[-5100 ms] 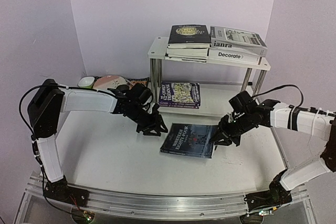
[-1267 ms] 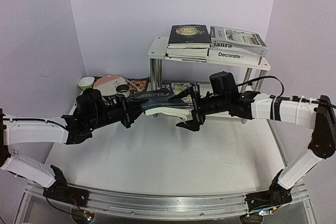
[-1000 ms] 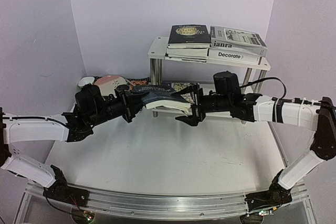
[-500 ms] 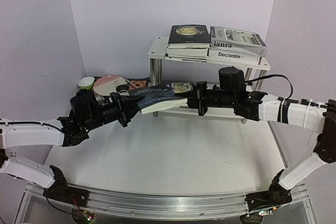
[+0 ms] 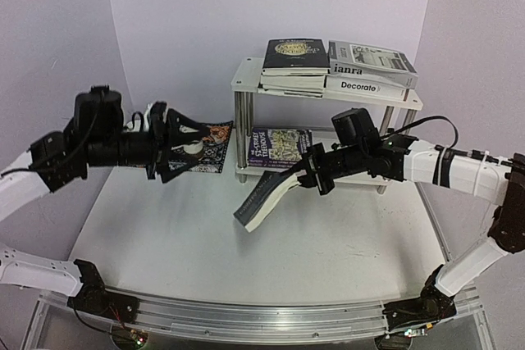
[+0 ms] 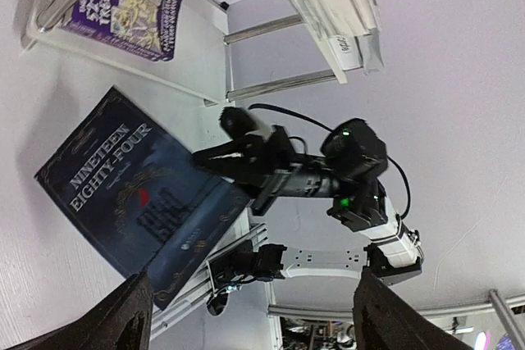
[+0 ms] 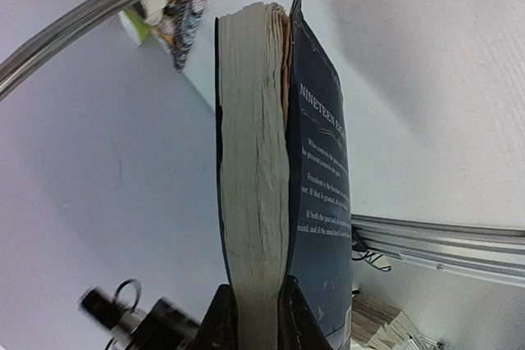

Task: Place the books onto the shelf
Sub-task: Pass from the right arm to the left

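Observation:
A dark blue book (image 5: 264,198), "Nineteen Eighty-Four" (image 6: 139,194), hangs tilted over the table in front of the shelf (image 5: 328,90). My right gripper (image 5: 310,171) is shut on its upper edge, and its fingers (image 7: 299,313) pinch the page block (image 7: 254,186). My left gripper (image 5: 168,143) stands open and apart from the book, off to the left; its fingertips (image 6: 123,317) hold nothing. A black book (image 5: 294,53), "janra" (image 5: 371,59) and "Decorate" (image 5: 365,86) lie on the top board. A purple book (image 5: 280,147) lies on the lower board.
A patterned placemat (image 5: 212,143) lies at the back left beside the shelf's chrome legs (image 5: 239,133). Dishes behind the left gripper are mostly hidden. The lower board's right part (image 5: 353,174) sits behind my right arm.
The left gripper opened, let go of the blue book and pulled back to the left. The book now droops from the right gripper alone, its free end lower.

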Available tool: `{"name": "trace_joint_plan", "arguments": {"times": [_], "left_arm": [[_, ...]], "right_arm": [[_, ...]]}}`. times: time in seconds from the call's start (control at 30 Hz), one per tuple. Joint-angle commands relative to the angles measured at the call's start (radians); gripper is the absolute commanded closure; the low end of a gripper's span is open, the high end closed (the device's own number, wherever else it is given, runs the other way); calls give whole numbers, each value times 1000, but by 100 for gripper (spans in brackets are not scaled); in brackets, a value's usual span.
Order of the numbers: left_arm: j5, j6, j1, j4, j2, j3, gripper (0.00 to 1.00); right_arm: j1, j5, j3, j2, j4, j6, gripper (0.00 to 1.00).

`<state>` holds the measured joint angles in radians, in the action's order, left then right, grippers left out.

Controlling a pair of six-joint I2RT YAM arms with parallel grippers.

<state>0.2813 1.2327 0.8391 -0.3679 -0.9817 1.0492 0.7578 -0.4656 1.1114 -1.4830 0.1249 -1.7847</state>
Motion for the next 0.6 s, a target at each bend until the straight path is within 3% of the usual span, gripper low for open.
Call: {"name": "trace_joint_plan", "arguments": {"times": [0.0, 0.27, 0.57], "left_arm": [[-43, -489, 81, -454, -167, 350, 13], [-253, -692, 281, -533, -333, 558, 9], [-314, -799, 361, -591, -489, 690, 0]], "right_arm": [[-2, -30, 116, -13, -97, 16, 100], [6, 2, 178, -40, -209, -63, 100], [19, 40, 240, -46, -281, -144, 100]]}}
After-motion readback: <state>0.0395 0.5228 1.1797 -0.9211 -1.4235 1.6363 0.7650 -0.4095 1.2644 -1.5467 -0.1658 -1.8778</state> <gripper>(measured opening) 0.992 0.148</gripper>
